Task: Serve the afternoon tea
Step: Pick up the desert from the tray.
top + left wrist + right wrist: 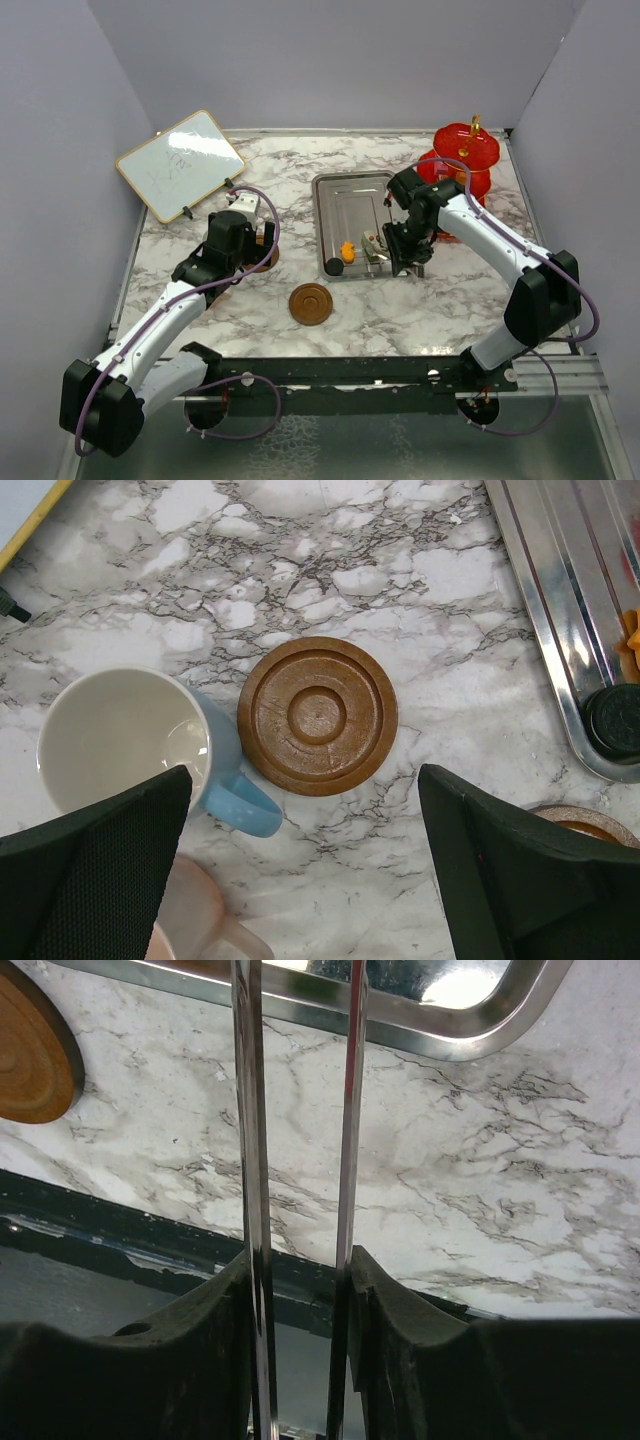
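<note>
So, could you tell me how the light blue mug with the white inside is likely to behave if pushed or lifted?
The light blue glossy mug looks rigid and probably slippery, judging by its shine. Standing upright and empty, it should slide rather than tip. A push towards the round brown saucer beside it would likely knock its handle against that saucer.

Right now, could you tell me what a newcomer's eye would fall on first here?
The red three-tier stand at the table's far right corner stands out most. Near it, the right gripper holds metal tongs at the steel tray's near right corner. The left gripper hangs open above a blue cup and a brown saucer.
</note>
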